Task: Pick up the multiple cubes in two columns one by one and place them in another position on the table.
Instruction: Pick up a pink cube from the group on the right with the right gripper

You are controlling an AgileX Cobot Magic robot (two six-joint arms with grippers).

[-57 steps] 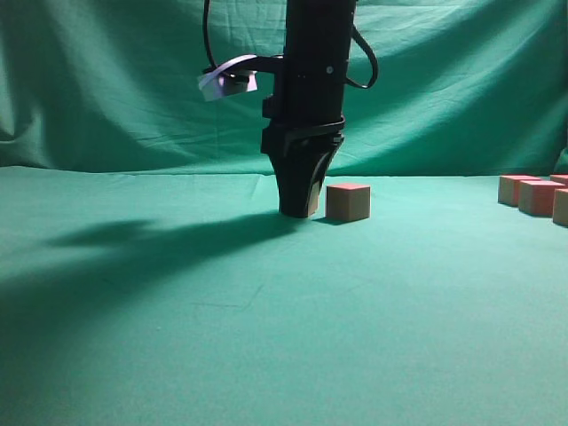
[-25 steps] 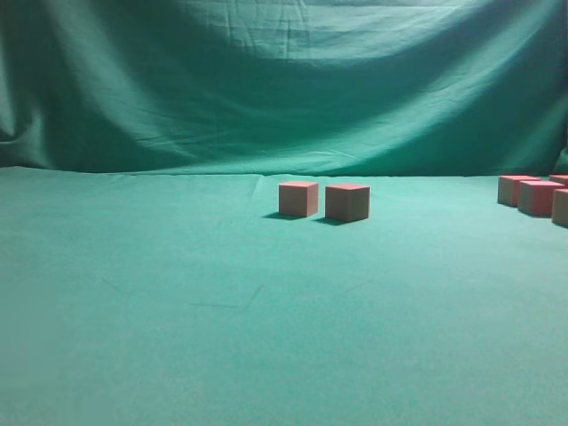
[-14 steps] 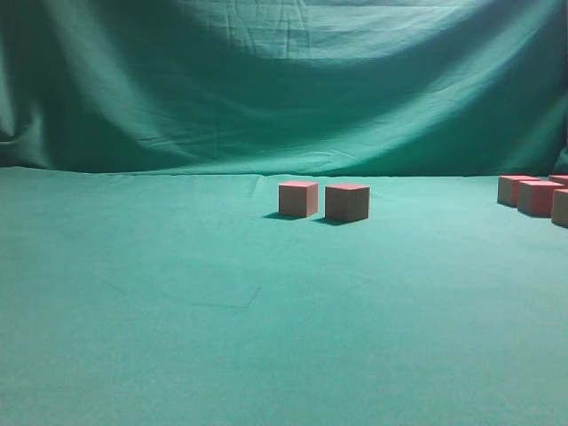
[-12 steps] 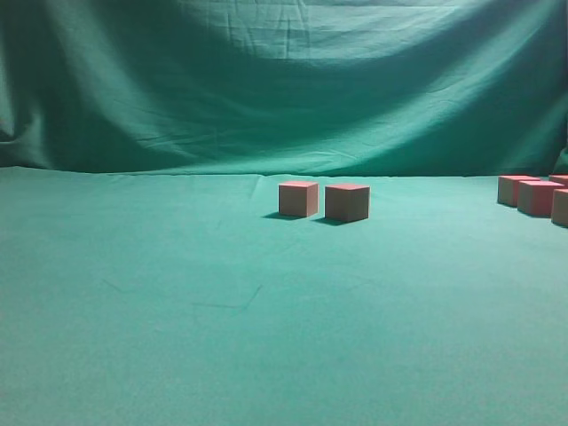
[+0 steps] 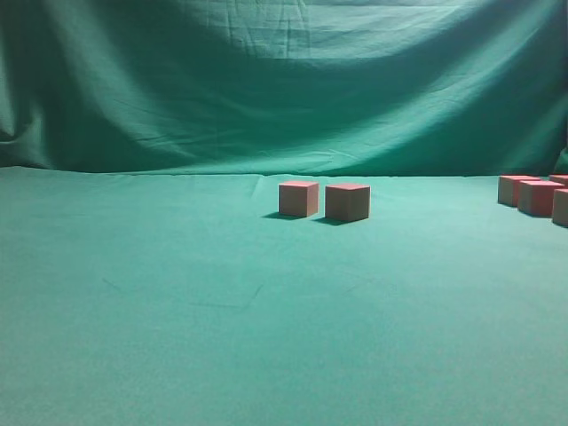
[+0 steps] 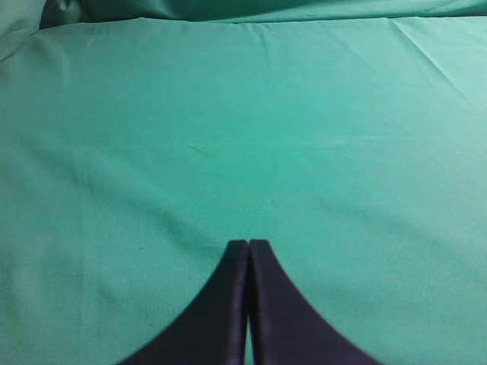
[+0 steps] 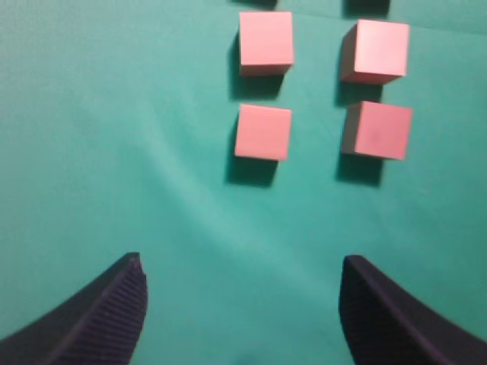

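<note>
Exterior view shows two cubes side by side near the middle of the table [image 5: 177, 311], a left one [image 5: 298, 198] and a right one [image 5: 347, 201], close together but with a narrow gap between them. At the far right edge of that view sit at least three more cubes [image 5: 538, 197], bunched together and partly cut off by the frame, so their full number cannot be told from there. No arm or gripper appears in this view.

The right wrist view looks down on four whole cubes laid out in two columns of two: an upper left cube [image 7: 265, 42], a lower left cube [image 7: 262, 131], an upper right cube [image 7: 375, 51] and a lower right cube [image 7: 377, 130]. Dark shadow patches at the very top edge hint at more beyond the frame, too little to count. The right gripper [image 7: 242, 312] hangs above the green cloth with its two ribbed fingers [image 7: 99, 315] spread wide and nothing between them. The four cubes lie ahead of the fingertips, well apart from them, with the left column roughly in line with the gap's middle and the right column in line with the right finger.

The left wrist view shows the left gripper [image 6: 248, 245] with its fingers pressed together over bare green cloth, holding nothing; no cube is visible in that view.
</note>
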